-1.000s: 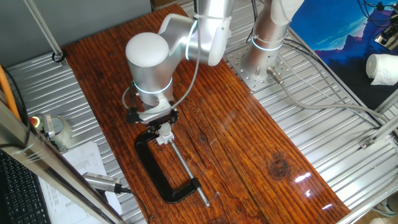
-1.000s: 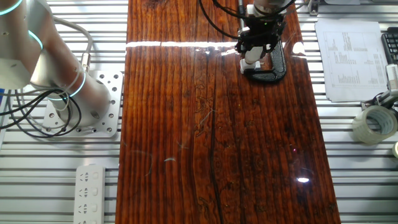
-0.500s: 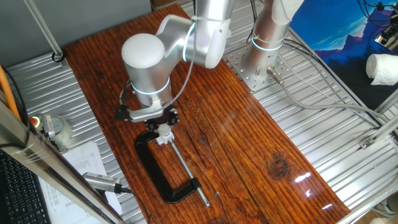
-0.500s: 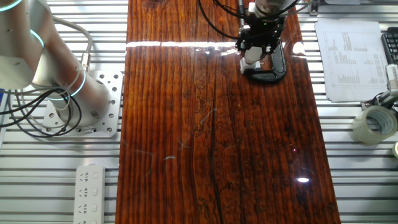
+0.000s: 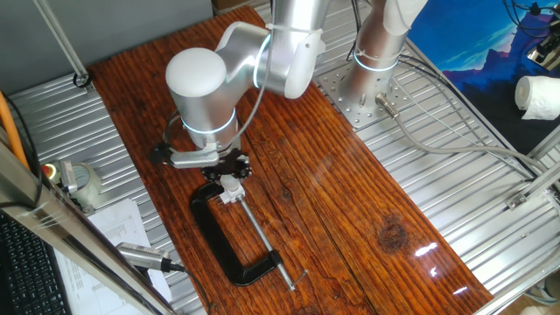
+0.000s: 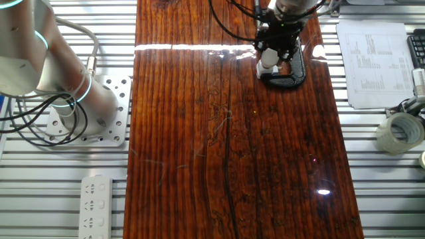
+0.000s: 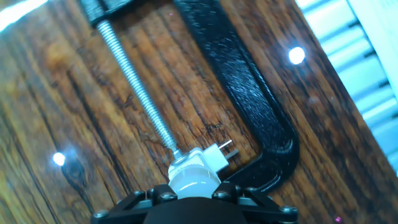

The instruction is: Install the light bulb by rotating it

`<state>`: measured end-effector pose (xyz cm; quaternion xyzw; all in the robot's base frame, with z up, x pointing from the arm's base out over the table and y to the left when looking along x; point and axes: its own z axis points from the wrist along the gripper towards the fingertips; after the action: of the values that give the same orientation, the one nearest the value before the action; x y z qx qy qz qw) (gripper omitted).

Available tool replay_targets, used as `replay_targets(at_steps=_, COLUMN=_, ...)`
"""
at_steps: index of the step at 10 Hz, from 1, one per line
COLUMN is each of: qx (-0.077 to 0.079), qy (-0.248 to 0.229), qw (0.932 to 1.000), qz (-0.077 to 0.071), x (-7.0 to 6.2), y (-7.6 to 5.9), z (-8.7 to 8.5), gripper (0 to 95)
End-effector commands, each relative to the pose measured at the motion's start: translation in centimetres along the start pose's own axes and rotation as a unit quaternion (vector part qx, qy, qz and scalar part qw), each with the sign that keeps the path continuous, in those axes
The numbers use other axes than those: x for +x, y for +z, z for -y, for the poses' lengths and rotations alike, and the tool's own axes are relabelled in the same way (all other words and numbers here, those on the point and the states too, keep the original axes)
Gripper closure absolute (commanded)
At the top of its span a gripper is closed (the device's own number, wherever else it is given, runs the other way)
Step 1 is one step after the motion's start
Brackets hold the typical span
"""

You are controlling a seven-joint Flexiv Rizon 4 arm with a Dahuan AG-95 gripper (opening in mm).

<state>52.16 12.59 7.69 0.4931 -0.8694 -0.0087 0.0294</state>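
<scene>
The light bulb (image 7: 193, 182) is a small pale dome standing on the white socket block (image 7: 210, 158). The black C-clamp (image 7: 249, 99) holds that block against its threaded screw (image 7: 137, 93). My gripper (image 7: 194, 198) points straight down over the bulb, with a dark finger on each side of the dome, shut on it. In one fixed view the gripper (image 5: 229, 169) hangs over the bulb (image 5: 231, 185) at the clamp's (image 5: 219, 247) upper end. In the other fixed view the bulb shows below the gripper (image 6: 273, 48), and the clamp (image 6: 291, 78) lies under it.
A printed sheet (image 6: 372, 63) and a tape roll (image 6: 397, 133) lie on the metal rails beside the wooden board. A power strip (image 6: 97, 206) and the arm's base plate (image 6: 99, 113) sit on the other side. A paper roll (image 5: 538, 96) is at the far right.
The hand has turned about its vertical axis while staying over the bulb; its side bracket swung left in one fixed view. The clamp and socket have not moved.
</scene>
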Motion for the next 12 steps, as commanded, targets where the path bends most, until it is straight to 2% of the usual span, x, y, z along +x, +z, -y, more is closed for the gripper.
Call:
replay_targets(at_steps=1, qx=-0.005, qy=0.089, qw=0.996, qz=-0.002, x=0.04, y=-0.04, z=0.02, gripper=95.0)
replay_targets(at_steps=3, qx=-0.007, qy=0.127, qw=0.9919, qz=-0.002, x=0.06, y=-0.07, z=0.02, gripper=95.0)
replay_targets(at_steps=6, qx=-0.014, qy=0.194, qw=0.981, qz=0.0, x=0.06, y=-0.07, z=0.02, gripper=95.0)
replay_targets(at_steps=9, qx=-0.021, qy=0.286, qw=0.958, qz=0.004, x=0.13, y=-0.03, z=0.01, gripper=95.0)
replay_targets(at_steps=10, qx=-0.023, qy=0.304, qw=0.9525, qz=0.006, x=0.14, y=-0.03, z=0.01, gripper=95.0)
replay_targets(at_steps=11, qx=-0.023, qy=0.333, qw=0.9427, qz=0.006, x=0.14, y=-0.03, z=0.02, gripper=95.0)
replay_targets(at_steps=12, qx=-0.024, qy=0.346, qw=0.9378, qz=0.006, x=0.14, y=-0.03, z=0.02, gripper=95.0)
